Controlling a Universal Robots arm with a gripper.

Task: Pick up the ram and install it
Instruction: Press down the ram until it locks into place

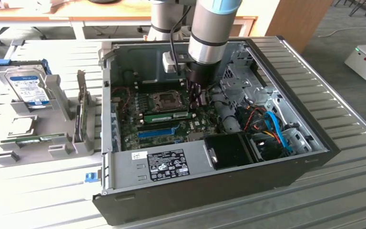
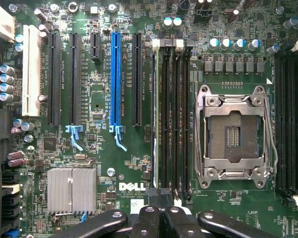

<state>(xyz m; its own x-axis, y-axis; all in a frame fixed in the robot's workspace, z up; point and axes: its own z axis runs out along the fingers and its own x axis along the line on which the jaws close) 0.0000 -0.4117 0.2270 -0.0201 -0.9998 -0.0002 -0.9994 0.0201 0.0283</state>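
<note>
At the exterior view's left, on the slatted metal bench (image 1: pixel 43 200), a grey rack holds a second green stick (image 1: pixel 34 140). Inside the open black computer case (image 1: pixel 189 191), the ram (image 2: pixel 155 119), a thin green circuit-board stick, stands edge-up in a motherboard slot. The black fingers (image 2: pixel 149 223), pressed together and holding nothing, sit at its near end, and its long axis runs straight away from them.
</note>
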